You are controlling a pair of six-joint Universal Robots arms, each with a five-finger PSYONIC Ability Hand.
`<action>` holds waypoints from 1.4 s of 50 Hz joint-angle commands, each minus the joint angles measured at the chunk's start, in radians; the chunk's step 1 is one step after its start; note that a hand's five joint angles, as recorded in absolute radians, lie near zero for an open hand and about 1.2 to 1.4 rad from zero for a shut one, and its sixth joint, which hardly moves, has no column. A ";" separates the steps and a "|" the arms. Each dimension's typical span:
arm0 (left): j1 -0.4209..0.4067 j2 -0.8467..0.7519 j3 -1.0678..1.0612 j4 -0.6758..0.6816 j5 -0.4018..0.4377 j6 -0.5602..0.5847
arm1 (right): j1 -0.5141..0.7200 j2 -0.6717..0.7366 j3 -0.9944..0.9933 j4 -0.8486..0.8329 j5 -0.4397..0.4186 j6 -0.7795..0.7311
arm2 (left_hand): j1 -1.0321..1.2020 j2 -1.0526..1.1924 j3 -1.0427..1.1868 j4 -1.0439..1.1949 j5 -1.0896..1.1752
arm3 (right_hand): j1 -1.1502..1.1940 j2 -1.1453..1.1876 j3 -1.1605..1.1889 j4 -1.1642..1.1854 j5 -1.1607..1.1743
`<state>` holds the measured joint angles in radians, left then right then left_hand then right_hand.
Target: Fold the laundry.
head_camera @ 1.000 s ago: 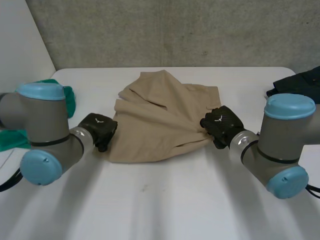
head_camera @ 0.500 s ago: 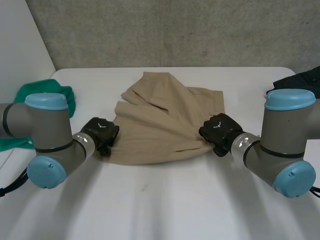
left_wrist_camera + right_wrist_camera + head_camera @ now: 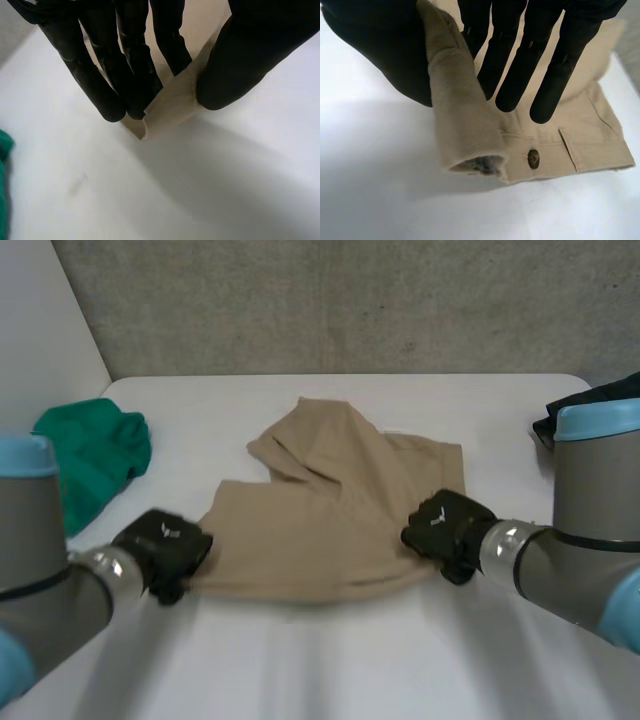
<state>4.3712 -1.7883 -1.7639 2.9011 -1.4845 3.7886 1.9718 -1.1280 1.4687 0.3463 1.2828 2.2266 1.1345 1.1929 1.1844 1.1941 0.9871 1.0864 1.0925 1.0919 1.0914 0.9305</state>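
Tan garment (image 3: 330, 510): in the middle of the white table (image 3: 330, 670), near edge drawn fairly straight between the two hands, far part bunched, with a loose flap lying crooked across it.
Left hand (image 3: 160, 545): at the garment's near left corner. Seen from the left wrist, fingers (image 3: 125, 70) on one side and thumb (image 3: 250, 55) on the other, clamped on a ribbed corner of the cloth (image 3: 172, 102).
Right hand (image 3: 447, 530): at the near right corner. Seen from the right wrist, thumb (image 3: 380, 45) pinching a rolled ribbed band (image 3: 465, 130) toward the straight fingers (image 3: 512, 65), with a button (image 3: 533, 158) just beside the grip.
Green cloth (image 3: 90, 455): heaped at the table's far left, well apart from the garment, touched by neither hand.
Dark cloth (image 3: 610, 390): at the table's right edge behind the right arm, mostly hidden.
Done so far: by the look of it, only a two-handed grasp and a partial flattening, with no tidy fold yet in place.
Left to do: probably smoothing the far bunched part, folding the garment over itself, then the green and dark pieces.
Progress: early, well short of halfway as judged from the table.
Risk: possibly the crooked flap trapped inside any fold made before flattening.
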 commanded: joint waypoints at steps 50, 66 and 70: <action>-0.081 -0.224 0.239 0.586 -0.175 -0.224 | 0.025 0.336 -0.405 -0.619 0.069 0.257 | 0.262 0.203 0.212 0.202 0.235 | 0.309 0.303 0.304 0.304 0.291; -0.067 -0.194 0.104 0.550 -0.165 -0.237 | 0.025 0.321 -0.209 -0.520 0.293 0.398 | 0.262 0.203 0.212 0.202 0.235 | -0.392 -0.398 -0.398 -0.397 -0.411; -0.064 -0.155 0.084 0.523 -0.152 -0.242 | 0.021 0.274 -0.162 -0.510 0.296 0.453 | 0.262 0.203 0.212 0.202 0.235 | 0.309 0.303 0.303 0.304 0.290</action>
<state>4.3000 -2.0004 -1.6562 3.4577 -1.6516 3.5501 1.9989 -0.7934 1.2592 -0.1912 1.5461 2.5916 1.1345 1.1966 1.1887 1.1984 0.9873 0.6763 0.6784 0.6747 0.6691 0.4799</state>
